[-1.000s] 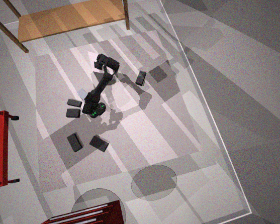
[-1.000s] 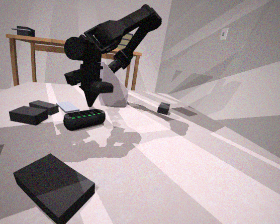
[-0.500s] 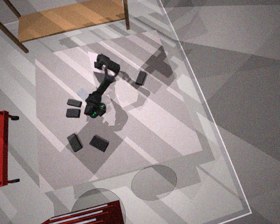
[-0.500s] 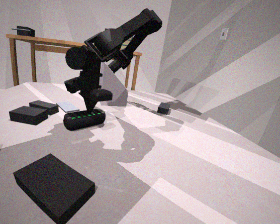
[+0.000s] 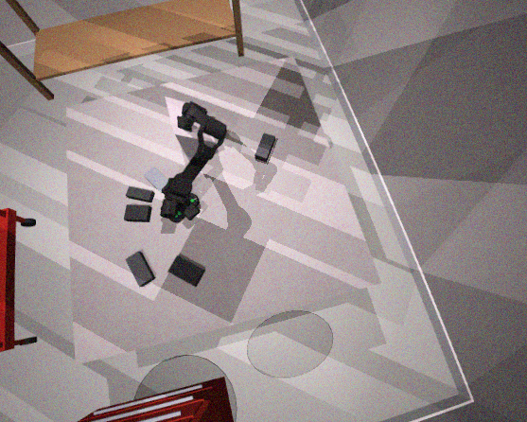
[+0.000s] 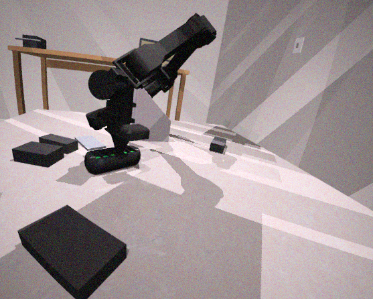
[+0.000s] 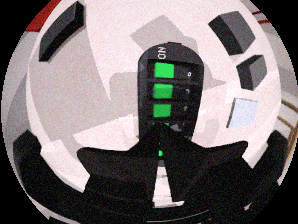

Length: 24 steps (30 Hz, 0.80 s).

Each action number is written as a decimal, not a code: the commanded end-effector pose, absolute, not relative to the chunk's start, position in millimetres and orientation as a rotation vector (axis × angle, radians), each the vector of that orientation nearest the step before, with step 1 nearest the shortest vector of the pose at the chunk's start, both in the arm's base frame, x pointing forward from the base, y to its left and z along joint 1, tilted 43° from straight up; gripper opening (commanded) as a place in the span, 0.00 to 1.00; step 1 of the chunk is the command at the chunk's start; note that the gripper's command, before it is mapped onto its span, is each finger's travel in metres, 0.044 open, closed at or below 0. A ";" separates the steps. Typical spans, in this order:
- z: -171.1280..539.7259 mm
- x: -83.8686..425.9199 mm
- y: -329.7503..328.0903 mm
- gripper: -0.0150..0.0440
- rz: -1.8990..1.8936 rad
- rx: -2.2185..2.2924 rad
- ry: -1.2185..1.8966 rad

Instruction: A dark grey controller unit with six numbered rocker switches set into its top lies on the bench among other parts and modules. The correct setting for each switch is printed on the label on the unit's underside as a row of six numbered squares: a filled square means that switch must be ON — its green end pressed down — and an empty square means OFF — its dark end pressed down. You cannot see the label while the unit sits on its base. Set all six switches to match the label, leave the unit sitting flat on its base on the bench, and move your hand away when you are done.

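The dark grey controller unit point(image 5: 194, 202) point(image 6: 109, 165) point(image 7: 172, 90) has rounded ends and sits on its base on the bench, switches up. In the wrist view the ON mark is at its far end, on the green side. Three switches at that end show full green patches and dark numbered ends. A thin green strip of a fourth shows, and a green sliver lies between the fingers. Exact tilts are hard to read. My gripper point(image 6: 121, 149) point(image 7: 158, 125) is shut and empty, pointing down, its tips at the unit's top, touching or just above it. It covers the nearer switches. The underside label is hidden.
Two dark blocks point(image 5: 140, 193) point(image 5: 137, 213) and a pale blue plate point(image 5: 156, 178) point(image 6: 90, 143) point(image 7: 243, 113) lie beside the unit. Two more dark modules point(image 5: 140, 269) point(image 5: 186, 270) lie farther off, and a small block point(image 5: 266, 148) point(image 6: 217, 145) stands apart.
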<state>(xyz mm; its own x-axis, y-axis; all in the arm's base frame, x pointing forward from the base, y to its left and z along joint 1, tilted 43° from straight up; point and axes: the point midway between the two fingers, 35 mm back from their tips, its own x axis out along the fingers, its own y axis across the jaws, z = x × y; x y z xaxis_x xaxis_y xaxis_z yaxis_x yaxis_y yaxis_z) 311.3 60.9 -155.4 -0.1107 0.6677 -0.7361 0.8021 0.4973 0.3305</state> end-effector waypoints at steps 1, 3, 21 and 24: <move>-155.7 310.4 61.9 0.25 -0.189 1.235 1.840; -155.7 310.4 61.9 0.25 -0.189 1.235 1.840; -157.4 350.6 -2.1 0.25 -0.187 1.229 1.835; -158.2 350.6 -1.4 0.25 -0.187 1.229 1.835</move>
<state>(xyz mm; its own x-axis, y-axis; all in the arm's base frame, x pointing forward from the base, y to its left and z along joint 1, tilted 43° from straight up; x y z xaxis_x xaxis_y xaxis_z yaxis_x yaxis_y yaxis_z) 349.4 -2.7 -156.0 -0.1000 0.6714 -0.7343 0.8103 0.4833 0.3315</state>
